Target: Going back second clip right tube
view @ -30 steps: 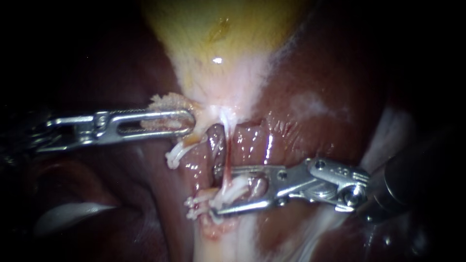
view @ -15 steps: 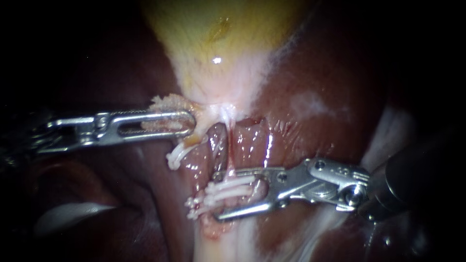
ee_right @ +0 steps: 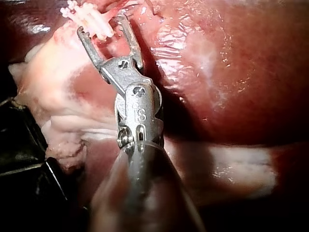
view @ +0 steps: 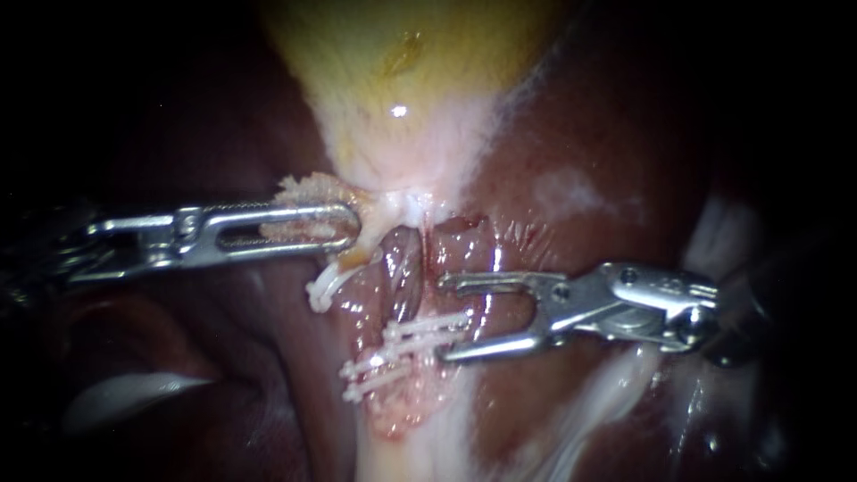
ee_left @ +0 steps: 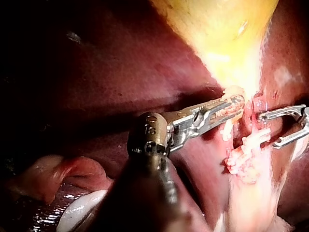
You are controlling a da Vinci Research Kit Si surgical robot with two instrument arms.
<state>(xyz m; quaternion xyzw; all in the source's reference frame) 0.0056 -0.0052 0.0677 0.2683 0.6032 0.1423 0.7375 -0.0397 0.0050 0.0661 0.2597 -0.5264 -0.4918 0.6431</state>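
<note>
The yellow gallbladder [view: 420,71] narrows to a pale neck over the dark liver [view: 580,134]. My left instrument [view: 344,223] is shut on a frayed pale flap of tissue at that neck; in the left wrist view its jaws [ee_left: 231,106] show the same hold. Several white clips [view: 427,326] lie across the reddish tubes [view: 403,268] below the neck. My right instrument [view: 444,319] stands open just right of the uppermost clip, with the clips' right ends loose between its jaw tips. The right wrist view shows these open jaws [ee_right: 101,25] on either side of the clips' near ends.
Another white clip [view: 323,287] hangs under the left instrument's jaws. A pale band of tissue [view: 616,393] runs beneath the right instrument's shaft. Pale tissue [view: 134,393] lies at the lower left. In the left wrist view, the right instrument [ee_left: 270,129] sits open beyond the clips [ee_left: 246,145].
My right instrument has let go of a white clip, left it across the tube, and drawn back to the right with its jaws open. The left instrument has held still.
</note>
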